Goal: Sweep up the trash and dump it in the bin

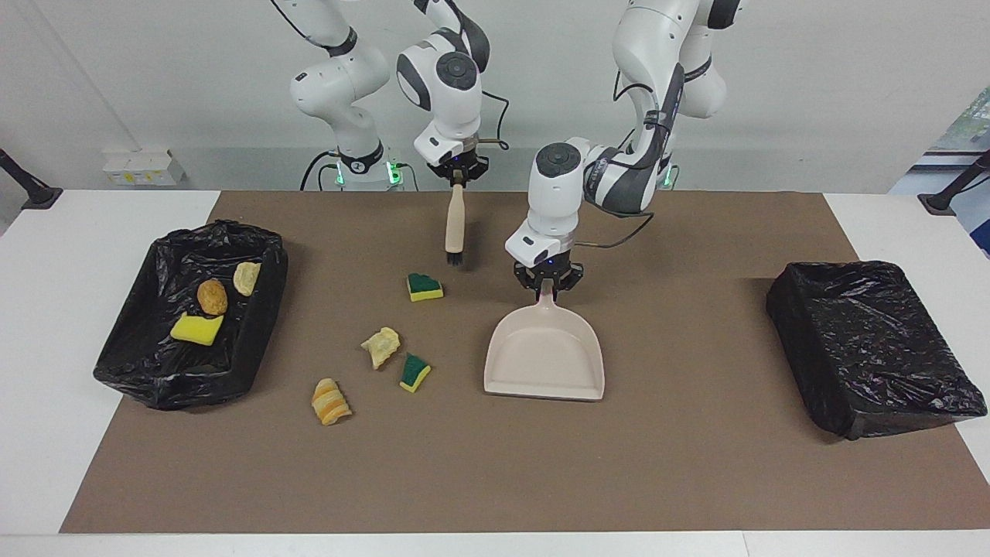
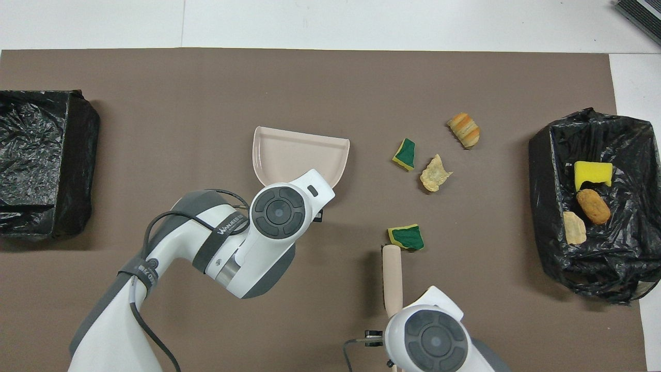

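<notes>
Right tool (image 1: 458,175) clamped on the handle of a beige black-bristled brush (image 1: 455,224), which hangs bristles down over the brown mat (image 1: 696,464) near the desk's robot-side edge, over a spot just nearer the robots than a green-topped yellow sponge bit (image 1: 424,287)

Left tool (image 1: 547,282) closed narrow on the handle of the beige plastic dustpan (image 1: 544,356); pan mouth faces the desk edge away from the robots, pan about mid-desk

Loose trash on the mat, toward the right arm's end from the dustpan:
- tan crumpled pastry piece (image 1: 381,346), farther from the robots than the first sponge bit
- second green-topped sponge bit (image 1: 415,372), just beside the pastry piece
- golden striped bread piece (image 1: 330,401), farthest out of the four

Black-lined bin (image 1: 147,363) at the right arm's end of the desk holds three scraps: plain yellow sponge block (image 1: 196,329), brown bread roll (image 1: 211,296), pale pastry piece (image 1: 247,277)

Second black-lined bin (image 1: 866,348) at the left arm's end, well apart from the dustpan
</notes>
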`<state>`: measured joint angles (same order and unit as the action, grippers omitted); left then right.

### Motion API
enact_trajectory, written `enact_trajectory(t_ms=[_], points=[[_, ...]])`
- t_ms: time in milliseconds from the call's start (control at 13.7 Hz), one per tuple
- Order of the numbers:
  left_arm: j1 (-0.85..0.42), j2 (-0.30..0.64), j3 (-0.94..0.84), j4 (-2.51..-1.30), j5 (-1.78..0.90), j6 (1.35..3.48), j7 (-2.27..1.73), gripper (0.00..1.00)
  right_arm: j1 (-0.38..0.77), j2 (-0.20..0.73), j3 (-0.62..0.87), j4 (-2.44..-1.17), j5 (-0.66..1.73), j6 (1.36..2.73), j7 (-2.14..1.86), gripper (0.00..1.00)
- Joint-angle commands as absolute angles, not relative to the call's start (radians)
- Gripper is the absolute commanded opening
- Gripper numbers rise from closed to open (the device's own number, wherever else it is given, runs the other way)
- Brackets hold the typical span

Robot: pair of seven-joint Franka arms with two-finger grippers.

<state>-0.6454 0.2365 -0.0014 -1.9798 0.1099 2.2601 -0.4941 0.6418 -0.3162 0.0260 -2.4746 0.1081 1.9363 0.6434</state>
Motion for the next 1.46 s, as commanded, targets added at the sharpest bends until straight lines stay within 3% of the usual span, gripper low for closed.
enact_trajectory(t_ms=[0,146,512,951,1244,1390], points=[[-0.575,0.163,0.003,-1.985,0.127,2.145,-0.187,0.0,0.536,-0.29,0.035,-2.413,0.043,1.922,0.531,0.0],[-0.529,0.158,0.003,-1.985,0.127,2.122,0.118,0.0,0.447,-0.263,0.035,-2.357,0.032,1.93,0.418,0.0],[-0.489,0.152,0.003,-1.994,0.127,2.102,0.694,0.0,0.27,-0.08,0.037,-2.136,-0.129,1.928,0.184,0.0],[-0.514,0.158,-0.002,-2.006,0.127,2.086,0.759,0.0,0.14,0.162,0.035,-1.867,-0.354,1.968,0.009,0.0],[-0.566,0.124,-0.002,-2.032,0.127,1.998,0.685,0.0,0.071,0.349,0.035,-1.802,-0.552,2.14,0.011,0.0],[-0.587,0.094,-0.002,-2.084,0.127,2.005,0.628,0.0,0.039,0.377,0.037,-1.807,-0.594,2.206,0.011,0.0]])
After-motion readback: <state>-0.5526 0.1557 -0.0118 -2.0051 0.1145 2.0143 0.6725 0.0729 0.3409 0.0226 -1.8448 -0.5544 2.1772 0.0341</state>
